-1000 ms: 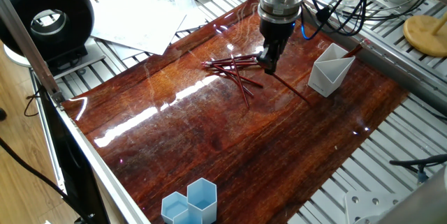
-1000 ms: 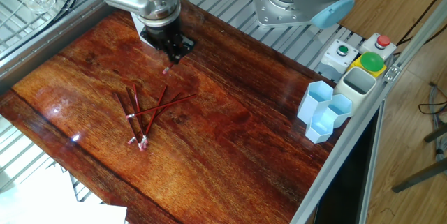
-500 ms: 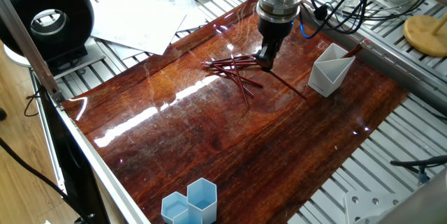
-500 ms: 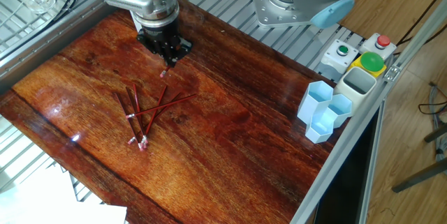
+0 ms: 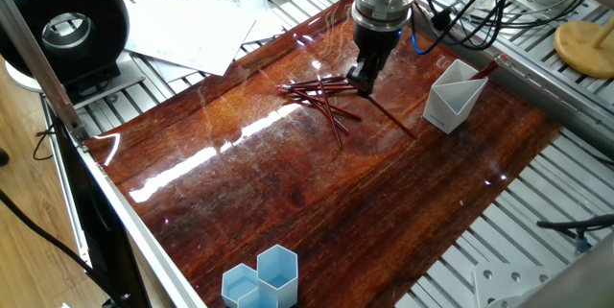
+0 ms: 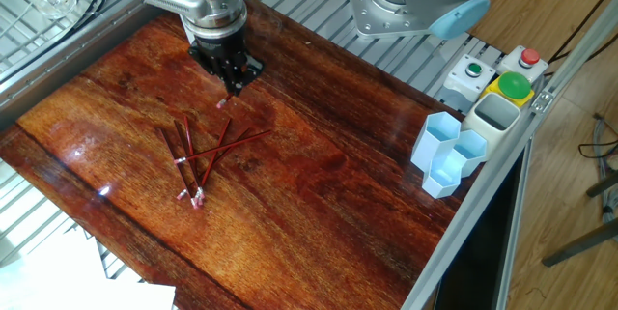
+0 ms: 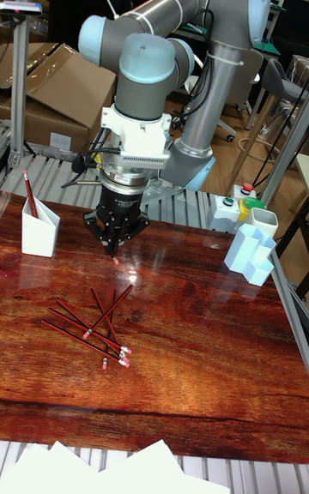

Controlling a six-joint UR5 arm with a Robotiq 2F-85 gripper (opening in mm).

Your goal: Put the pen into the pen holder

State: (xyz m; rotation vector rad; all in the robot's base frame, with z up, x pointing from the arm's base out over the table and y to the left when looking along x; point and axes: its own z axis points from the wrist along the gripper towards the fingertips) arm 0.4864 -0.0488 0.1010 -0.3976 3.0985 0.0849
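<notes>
In the tall view the holder (image 7: 39, 232) stands at the far left of the table (image 7: 202, 357), upright, with a stored pen (image 7: 29, 192) leaning inside it, its top above the rim; so at least one pen is home already.

Right of the holder, and well apart from it, the gripper (image 7: 114, 247) hangs nose-down over the wood; its jaws are drawn narrow on a pen (image 7: 115, 260), of which only the pink end shows, poking out just under the fingertips and clear of the table; the other fixed view shows the same pink tip below the jaws; how much of the shaft runs up between them I cannot tell.

Below and slightly left of the gripper lie the loose pens (image 7: 107, 312), a small crossed heap flat on the wood, none touched by the gripper; I make it about half a dozen, though the overlap hides the exact count.

At the far right sit the blue cups (image 7: 249, 258), no part of this job.

By my reading, the grasp and lift are done for this pen; the carry across to the holder, the lining-up over its slanted rim and the drop are left; after that, the heap waits, if it is meant to follow.
</notes>
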